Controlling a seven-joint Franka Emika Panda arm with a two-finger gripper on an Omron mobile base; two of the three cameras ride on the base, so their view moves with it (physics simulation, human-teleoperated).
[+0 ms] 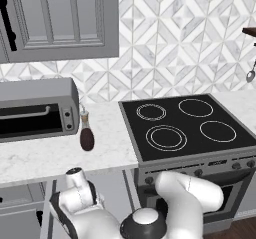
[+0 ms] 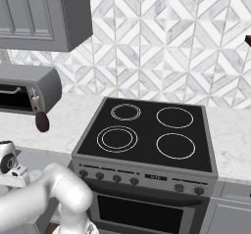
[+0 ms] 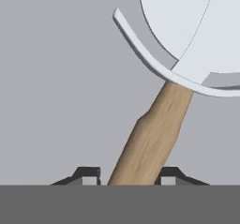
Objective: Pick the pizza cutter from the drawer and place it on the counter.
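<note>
Hand view: the hand sits low over the flat grey floor of the drawer, with the pizza cutter directly in front of it. The tan wooden handle runs down between the two dark fingertips, which flank it closely, one on each side; whether they actually press on the wood cannot be told from this angle. The handle leans up and to the right in this view, ending at the round silvery-white wheel blade with its curved guard. The cutter appears to lie on the drawer floor. Left base view: the white arm bends down below the front edge of the counter, a white marble-look slab. On the counter stand a grey toaster oven at the left and, just beside its right end, a dark brown bottle with a tan top. To the right of the bottle is the black stovetop with four white rings. A grey wall cabinet hangs above the oven.
</note>
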